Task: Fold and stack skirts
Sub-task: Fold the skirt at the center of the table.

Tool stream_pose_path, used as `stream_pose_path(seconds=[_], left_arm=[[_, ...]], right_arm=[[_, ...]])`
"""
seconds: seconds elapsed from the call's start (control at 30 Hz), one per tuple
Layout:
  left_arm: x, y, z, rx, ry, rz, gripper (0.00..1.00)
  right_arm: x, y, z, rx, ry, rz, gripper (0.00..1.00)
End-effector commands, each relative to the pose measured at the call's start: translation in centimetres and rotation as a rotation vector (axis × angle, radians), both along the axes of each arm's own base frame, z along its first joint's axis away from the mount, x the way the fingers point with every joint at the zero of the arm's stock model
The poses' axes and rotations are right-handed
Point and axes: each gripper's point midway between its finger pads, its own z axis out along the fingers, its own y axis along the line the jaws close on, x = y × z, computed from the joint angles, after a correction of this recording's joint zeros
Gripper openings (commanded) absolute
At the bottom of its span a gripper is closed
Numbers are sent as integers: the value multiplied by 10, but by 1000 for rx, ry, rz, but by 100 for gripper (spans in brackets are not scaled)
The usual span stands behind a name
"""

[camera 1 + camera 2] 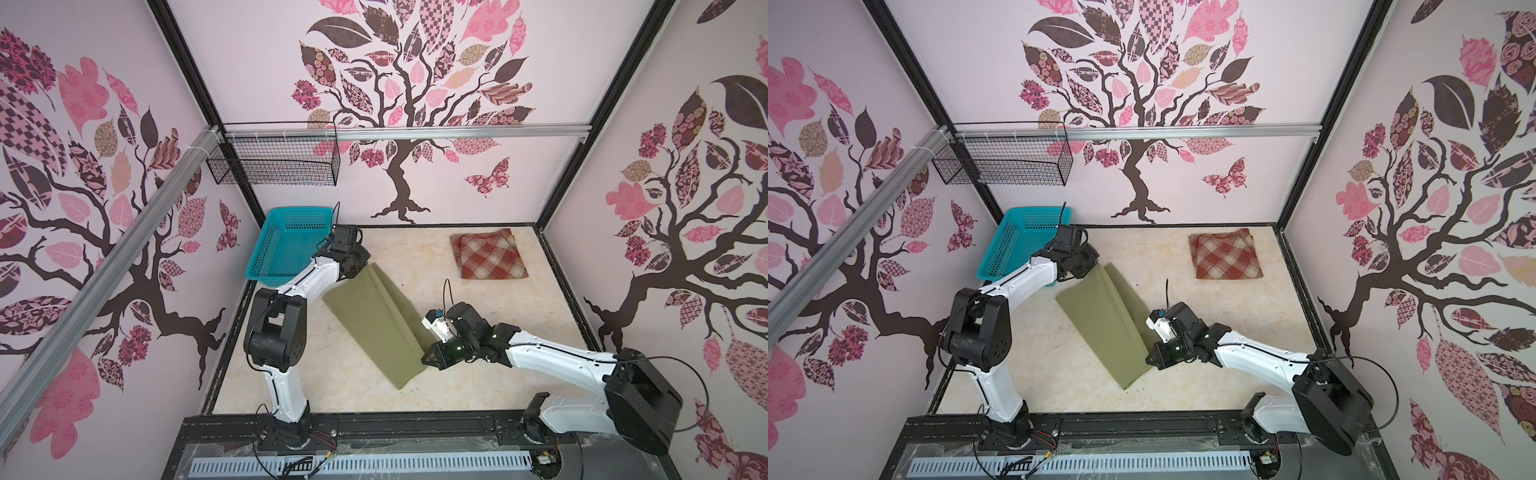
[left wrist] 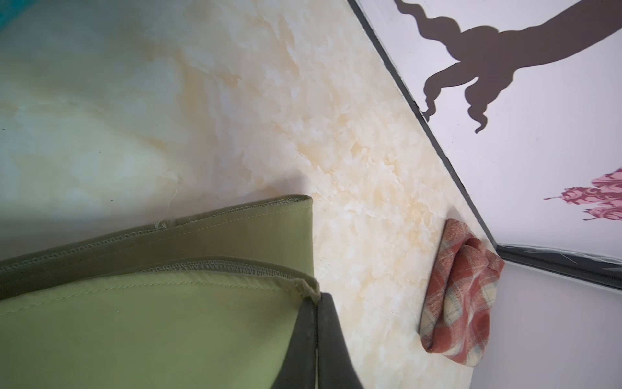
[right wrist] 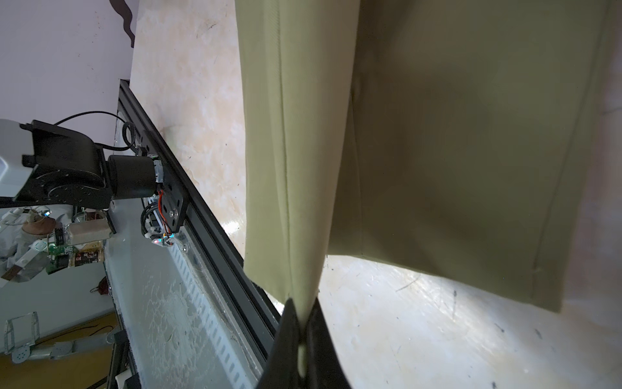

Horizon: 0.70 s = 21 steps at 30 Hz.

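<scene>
In a top view, left gripper (image 1: 363,267) and right gripper (image 1: 427,357) each pinch an end of the plain olive-green cloth skirt (image 1: 374,328) beside the turquoise plastic basket (image 1: 286,249); uneven pulling could slip it free.

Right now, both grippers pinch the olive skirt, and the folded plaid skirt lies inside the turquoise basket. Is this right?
Not quite. The plaid skirt lies folded on the table, apart from the turquoise basket; both top views show it. The left gripper and right gripper do pinch the olive skirt.

Folded plaid skirt (image 1: 490,254) lies well apart from olive skirt (image 1: 374,328).
</scene>
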Motion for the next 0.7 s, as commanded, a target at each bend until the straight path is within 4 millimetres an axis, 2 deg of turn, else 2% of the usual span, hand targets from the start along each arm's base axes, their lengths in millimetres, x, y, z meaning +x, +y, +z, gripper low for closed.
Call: stream_pose_path(seconds=[0.0, 0.37, 0.67], left_arm=[[20, 1, 16, 4, -64, 28, 0], [32, -1, 0, 0, -47, 41, 0], [35, 1, -2, -8, -53, 54, 0]], right_arm=[[3, 0, -4, -36, 21, -1, 0], [17, -7, 5, -136, -6, -20, 0], [25, -11, 8, -186, -31, -23, 0]])
